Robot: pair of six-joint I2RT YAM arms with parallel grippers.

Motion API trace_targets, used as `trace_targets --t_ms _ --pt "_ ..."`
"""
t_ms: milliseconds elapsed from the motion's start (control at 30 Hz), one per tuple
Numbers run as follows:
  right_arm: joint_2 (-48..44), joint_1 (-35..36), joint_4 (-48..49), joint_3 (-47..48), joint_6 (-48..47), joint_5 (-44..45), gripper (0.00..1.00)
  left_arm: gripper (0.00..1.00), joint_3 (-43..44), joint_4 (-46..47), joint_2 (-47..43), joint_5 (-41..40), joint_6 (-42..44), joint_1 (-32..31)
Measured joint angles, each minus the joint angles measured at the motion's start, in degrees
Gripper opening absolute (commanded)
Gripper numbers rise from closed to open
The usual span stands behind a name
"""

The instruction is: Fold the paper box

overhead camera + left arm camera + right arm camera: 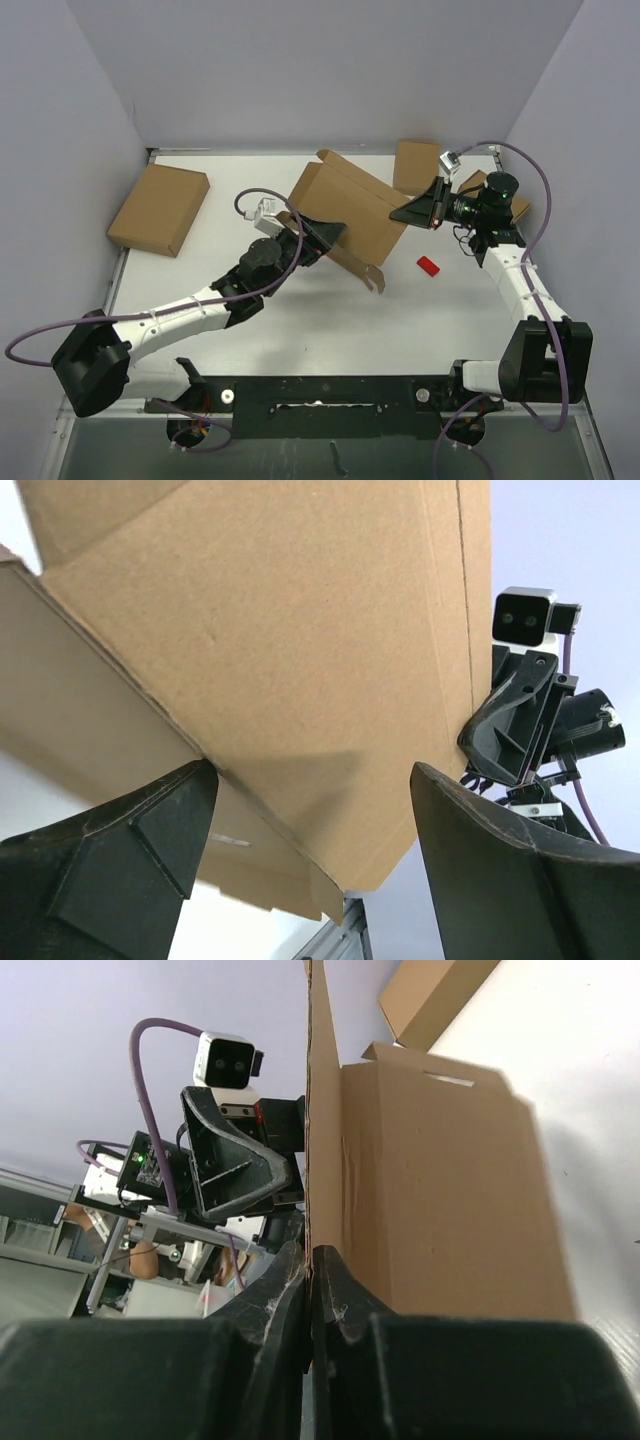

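Note:
The paper box [350,205], brown die-cut cardboard with raised panels and a slit flap, is held up partly unfolded above the middle of the table. My left gripper [320,234] is at its near-left side, open wide. In the left wrist view a cardboard panel [300,630] hangs over the left gripper [315,810], its corner dipping between the two fingers [150,830] without touching the right-hand one. My right gripper [398,213] is shut on the box's right edge. The right wrist view shows the thin panel edge [440,1190] pinched in that gripper [311,1260].
A larger brown box [158,208] lies at the far left. Two smaller brown boxes sit at the back right, one [417,165] in the open, the other [517,207] half hidden behind my right arm. A small red object [429,265] lies right of the box.

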Motion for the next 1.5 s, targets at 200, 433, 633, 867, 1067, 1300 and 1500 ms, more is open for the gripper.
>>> trace_targets --t_ms 200,433,633,867,1067,1300,1500 --pt "1.64 0.57 0.87 0.0 1.86 0.04 0.0 0.58 0.17 3.04 1.7 -1.09 0.52 0.0" --pt "2.32 0.59 -0.61 -0.02 1.03 1.57 0.0 0.2 0.17 5.09 2.19 -2.56 1.88 0.31" --pt "2.73 -0.15 -0.76 -1.07 1.22 3.1 0.0 0.0 0.17 10.29 2.08 -2.38 0.04 0.26" --pt "3.65 -0.28 0.7 -2.23 3.61 2.99 0.0 0.13 0.15 10.88 2.08 -1.88 -0.74 0.2" --pt "3.65 -1.66 1.92 -2.21 4.04 1.46 0.0 0.55 -0.07 10.49 2.08 -0.39 -0.52 0.15" --pt "3.58 -5.14 -5.33 2.6 -5.42 0.37 0.0 0.76 -9.68 5.22 -8.98 1.53 5.55 0.37" --pt "1.31 -5.42 -21.22 12.55 -22.25 0.59 0.0 0.89 -16.04 -7.74 -32.63 5.77 16.0 4.24"
